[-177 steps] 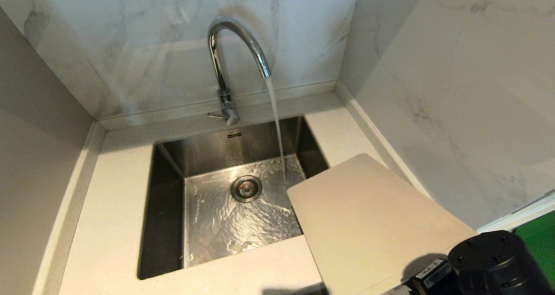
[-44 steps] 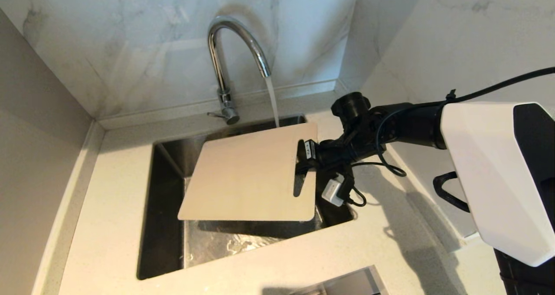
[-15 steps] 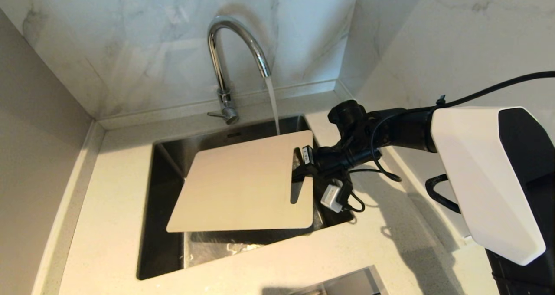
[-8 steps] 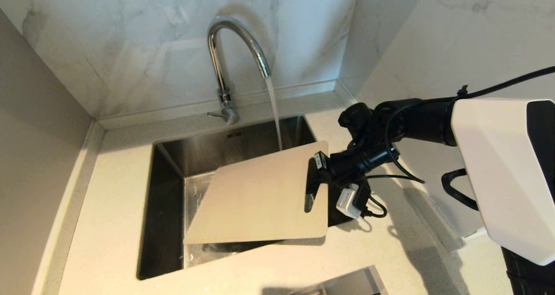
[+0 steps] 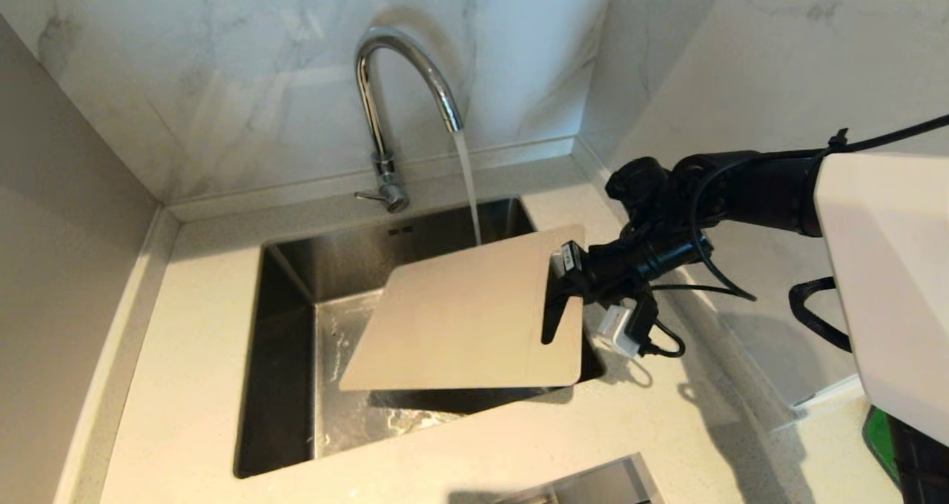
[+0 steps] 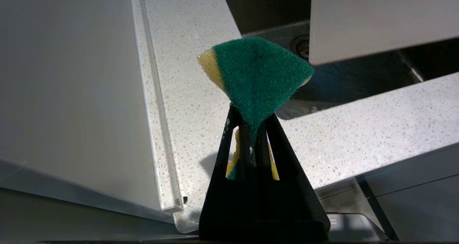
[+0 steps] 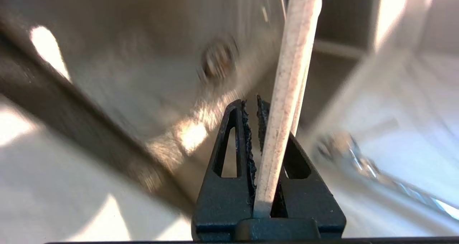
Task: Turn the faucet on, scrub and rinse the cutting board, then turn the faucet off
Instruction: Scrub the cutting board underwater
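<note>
The chrome faucet (image 5: 385, 81) runs, and its water stream (image 5: 467, 185) drops behind the far edge of the cream cutting board (image 5: 474, 319). That board hangs tilted over the sink (image 5: 285, 326), its slot handle toward my right gripper (image 5: 567, 285), which is shut on the handle end. In the right wrist view the board's edge (image 7: 287, 79) stands clamped between the black fingers (image 7: 229, 154). My left gripper (image 6: 251, 115) sits outside the head view, shut on a green-and-yellow sponge (image 6: 256, 71) above the counter's front edge, with the board (image 6: 380, 21) beyond it.
A speckled white counter (image 5: 193, 341) surrounds the steel sink, with marble walls behind and to the right. The faucet's small lever (image 5: 368, 196) points left at its base. My right arm's white shell (image 5: 882, 282) and cables fill the right side.
My right gripper has carried the board to the left and tilted it, so its left end dips lower into the sink. Water keeps running. The left gripper's earlier state is not shown.
</note>
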### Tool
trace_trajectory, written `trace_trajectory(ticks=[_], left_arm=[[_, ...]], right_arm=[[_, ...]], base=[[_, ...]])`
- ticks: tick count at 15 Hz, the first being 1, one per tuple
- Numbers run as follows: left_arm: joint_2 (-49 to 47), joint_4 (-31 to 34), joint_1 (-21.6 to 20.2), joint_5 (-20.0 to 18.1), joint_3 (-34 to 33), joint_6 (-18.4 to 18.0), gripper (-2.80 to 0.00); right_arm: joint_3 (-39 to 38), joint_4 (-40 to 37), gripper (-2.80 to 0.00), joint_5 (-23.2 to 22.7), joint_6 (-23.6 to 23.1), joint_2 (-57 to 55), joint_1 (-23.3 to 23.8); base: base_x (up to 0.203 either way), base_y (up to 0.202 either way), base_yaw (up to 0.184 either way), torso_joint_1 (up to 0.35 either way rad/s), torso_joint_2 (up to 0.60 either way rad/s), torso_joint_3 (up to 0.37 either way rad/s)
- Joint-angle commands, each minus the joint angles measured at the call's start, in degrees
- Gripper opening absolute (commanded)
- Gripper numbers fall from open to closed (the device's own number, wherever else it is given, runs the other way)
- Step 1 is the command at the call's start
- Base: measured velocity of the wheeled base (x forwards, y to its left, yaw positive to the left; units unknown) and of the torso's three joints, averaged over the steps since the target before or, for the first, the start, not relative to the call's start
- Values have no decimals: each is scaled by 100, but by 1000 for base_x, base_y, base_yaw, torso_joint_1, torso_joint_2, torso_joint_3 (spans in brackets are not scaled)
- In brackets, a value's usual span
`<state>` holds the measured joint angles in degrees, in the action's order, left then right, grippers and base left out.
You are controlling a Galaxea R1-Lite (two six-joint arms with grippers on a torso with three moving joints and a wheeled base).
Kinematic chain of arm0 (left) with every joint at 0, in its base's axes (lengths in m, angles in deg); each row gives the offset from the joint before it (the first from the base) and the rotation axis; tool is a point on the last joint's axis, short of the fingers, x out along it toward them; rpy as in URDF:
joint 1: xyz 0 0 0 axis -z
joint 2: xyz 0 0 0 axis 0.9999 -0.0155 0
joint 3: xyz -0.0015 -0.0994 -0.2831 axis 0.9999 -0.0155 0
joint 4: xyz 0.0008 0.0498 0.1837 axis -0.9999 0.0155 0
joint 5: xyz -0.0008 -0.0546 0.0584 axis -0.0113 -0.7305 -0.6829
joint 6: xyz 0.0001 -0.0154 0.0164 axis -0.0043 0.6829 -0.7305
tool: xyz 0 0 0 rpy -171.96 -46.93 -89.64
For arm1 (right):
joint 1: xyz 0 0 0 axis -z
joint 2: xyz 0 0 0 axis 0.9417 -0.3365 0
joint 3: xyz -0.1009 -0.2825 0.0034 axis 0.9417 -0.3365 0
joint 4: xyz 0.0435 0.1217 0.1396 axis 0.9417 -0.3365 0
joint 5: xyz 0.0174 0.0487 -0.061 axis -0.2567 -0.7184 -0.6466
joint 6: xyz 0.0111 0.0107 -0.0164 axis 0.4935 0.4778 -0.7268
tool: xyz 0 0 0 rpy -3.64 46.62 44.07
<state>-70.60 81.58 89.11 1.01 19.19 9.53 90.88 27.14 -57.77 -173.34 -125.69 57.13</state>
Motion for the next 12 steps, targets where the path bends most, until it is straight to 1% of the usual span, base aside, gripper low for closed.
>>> trace_trajectory(ticks=[1,6,8,12], left_arm=[[-5,-6,0,0,-18,4,-280],[4,-6,0,2,-18,4,-280],[-4,-6,0,2,-18,4,-280],[0,0,0,2,-18,4,-280]], right_arm=[[3,142,-280,-36,-89,107,-7],[3,589,-280,-79,-89,172,-16],[3,659,-280,-73,-89,190,-16],[2,1107,-280,-28,-89,132,-16]], base=[[0,0,0,0,0,0],[0,0,0,0,0,0],[0,0,0,0,0,0],[0,0,0,0,0,0]])
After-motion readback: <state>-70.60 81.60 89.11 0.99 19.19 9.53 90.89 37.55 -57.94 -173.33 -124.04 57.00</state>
